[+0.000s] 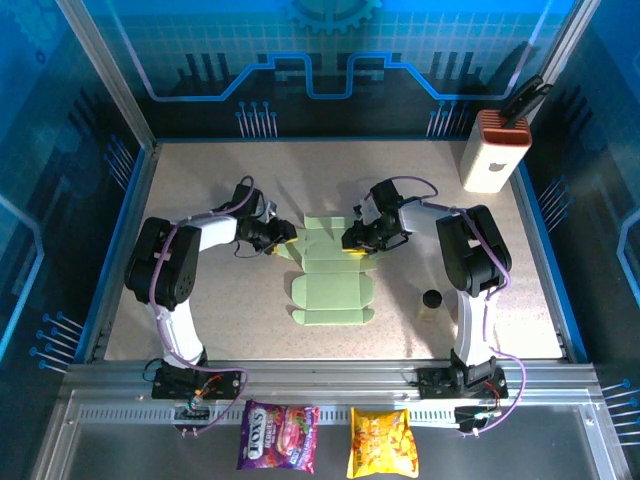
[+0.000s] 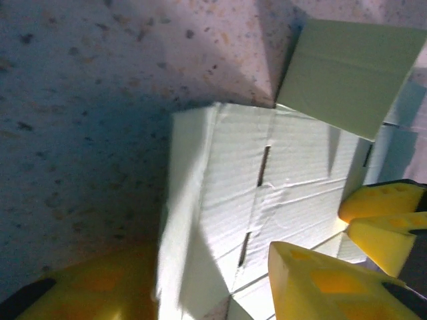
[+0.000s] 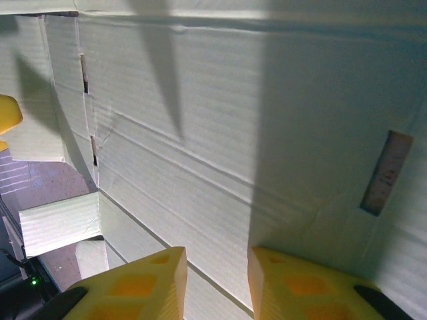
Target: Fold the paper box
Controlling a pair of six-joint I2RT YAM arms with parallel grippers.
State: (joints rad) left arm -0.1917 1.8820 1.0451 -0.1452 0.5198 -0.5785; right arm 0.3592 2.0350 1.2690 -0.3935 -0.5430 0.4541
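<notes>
The paper box [image 1: 332, 280] lies as a flat pale green die-cut sheet at the table's centre, its flaps spread out. My left gripper [image 1: 284, 238] is at the sheet's upper left edge. In the left wrist view a raised side flap [image 2: 193, 220] of the card stands between the wide-apart yellow fingers [image 2: 320, 280] of my left gripper [image 2: 207, 267], and the fingers do not pinch it. My right gripper [image 1: 352, 240] is at the upper right edge. Its tips are low over the creased card [image 3: 200, 120] with a narrow gap, and my right gripper [image 3: 215, 260] has nothing between its fingers.
A white block with an orange ribbed top [image 1: 495, 148] stands at the back right corner. A small dark-capped cylinder [image 1: 432, 300] sits beside the right arm. Two snack packets [image 1: 278, 437] [image 1: 382, 443] lie on the front rail. Metal frame rails border the table.
</notes>
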